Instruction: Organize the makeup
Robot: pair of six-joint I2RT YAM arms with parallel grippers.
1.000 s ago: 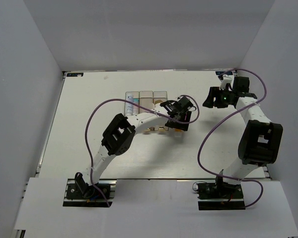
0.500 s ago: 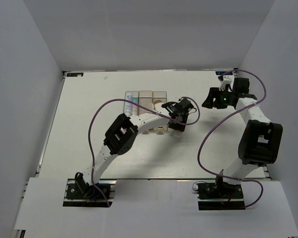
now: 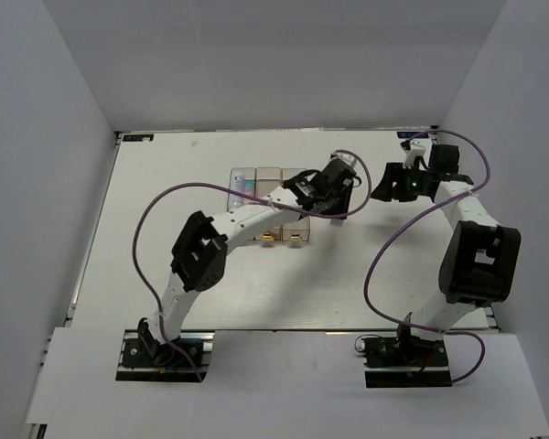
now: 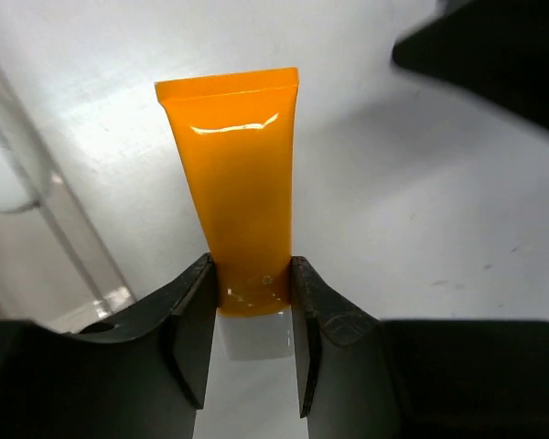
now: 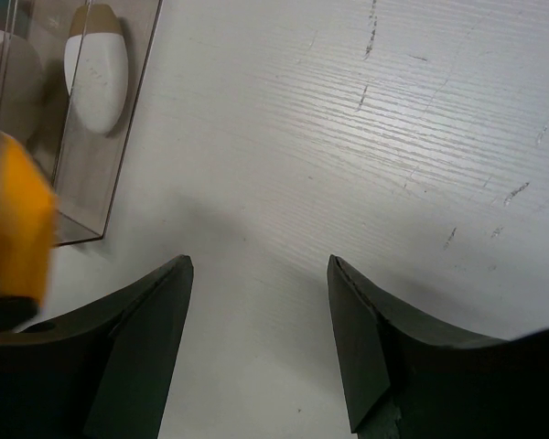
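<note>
My left gripper [image 4: 250, 285] is shut on the orange tube [image 4: 233, 174], gripping it just above its white cap [image 4: 252, 333]; the tube's flat end points away from the wrist, above the table. From above, the left gripper [image 3: 330, 186] hangs just right of the three clear bins [image 3: 296, 176]. The orange tube [image 5: 18, 229] also shows at the left edge of the right wrist view. My right gripper [image 5: 261, 274] is open over bare table, seen from above [image 3: 384, 186] a little right of the left one. A white-tan oval [image 5: 96, 69] lies in the nearest bin. A white tube with blue marks [image 3: 247, 188] lies in the leftmost bin.
A clear bin wall [image 4: 46, 210] stands close to the left of the held tube. Small gold-coloured pulls sit on the fronts of the bins, partly under the left arm. White walls enclose the table [image 3: 165, 265] on three sides.
My left gripper has shut on the orange tube and carried it toward the far side, next to the bins' right end. The right arm has hardly moved.
</note>
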